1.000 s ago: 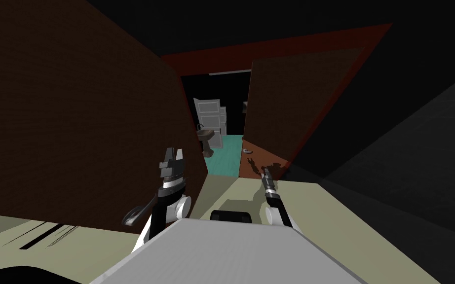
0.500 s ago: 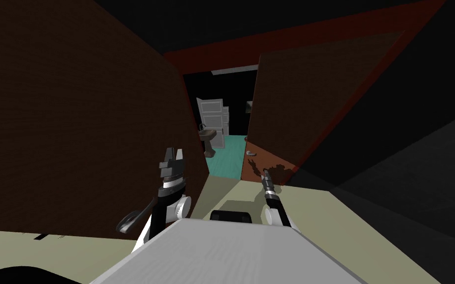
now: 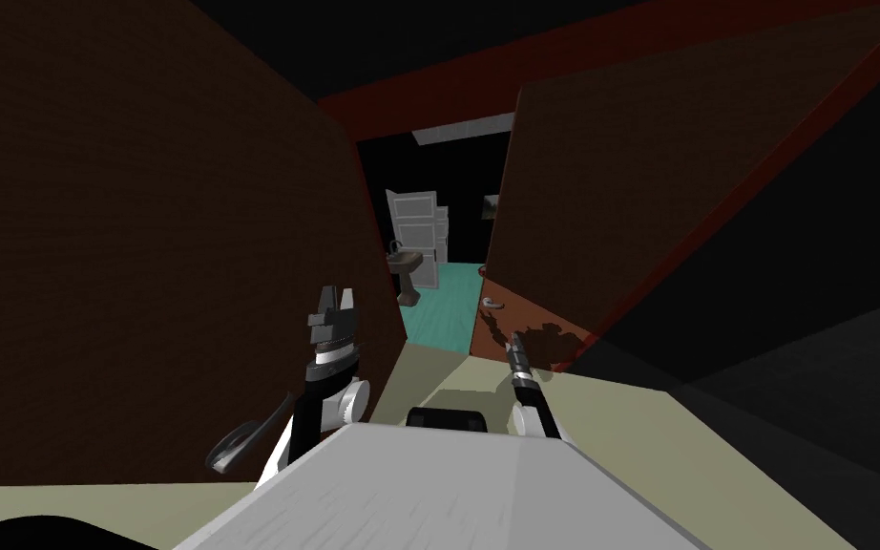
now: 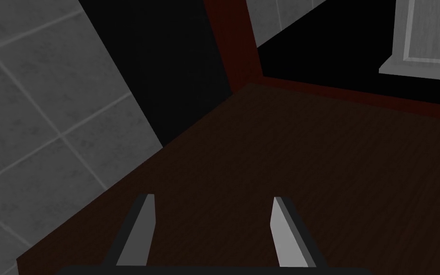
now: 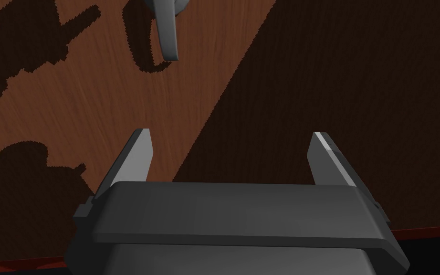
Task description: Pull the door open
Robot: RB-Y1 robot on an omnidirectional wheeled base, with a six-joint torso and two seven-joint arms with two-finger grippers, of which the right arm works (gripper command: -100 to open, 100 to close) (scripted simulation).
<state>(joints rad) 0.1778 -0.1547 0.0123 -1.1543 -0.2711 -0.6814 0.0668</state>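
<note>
R gripper (image 5: 229, 133) open, facing door (image 5: 95, 110), handle (image 5: 165, 33) partly cut off; L gripper (image 4: 213, 196) open too.

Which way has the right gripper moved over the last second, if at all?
Yes. Against the door, the open right gripper has closed in on the door handle, which lay farther to its left a second ago; no contact yet.
</note>
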